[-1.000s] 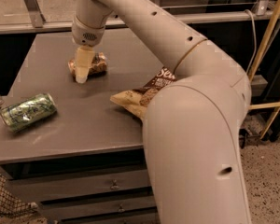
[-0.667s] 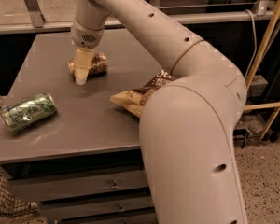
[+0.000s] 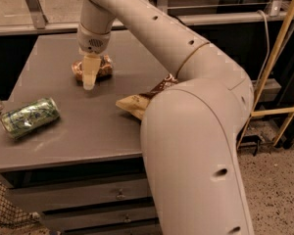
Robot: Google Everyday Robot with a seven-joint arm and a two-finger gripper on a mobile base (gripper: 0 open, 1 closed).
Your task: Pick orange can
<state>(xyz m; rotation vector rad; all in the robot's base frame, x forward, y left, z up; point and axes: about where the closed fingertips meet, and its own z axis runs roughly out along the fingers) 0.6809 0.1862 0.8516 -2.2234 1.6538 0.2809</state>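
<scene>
The orange can point(image 3: 105, 67) lies on its side at the back left of the grey table point(image 3: 73, 141), showing an orange-brown patterned label. My gripper point(image 3: 89, 80) points down right at the can, its cream tip in front of the can's middle and hiding part of it. Its tip reaches the tabletop level. The big cream arm runs from the gripper across the right of the view.
A green can point(image 3: 30, 117) lies on its side near the table's front left edge. A tan and brown chip bag point(image 3: 137, 103) lies mid-table, partly hidden by my arm. Drawers point(image 3: 88, 195) sit below. Yellow poles point(image 3: 279, 58) stand to the right.
My gripper has shifted slightly right and down at the orange can. The cans and the bag have not moved.
</scene>
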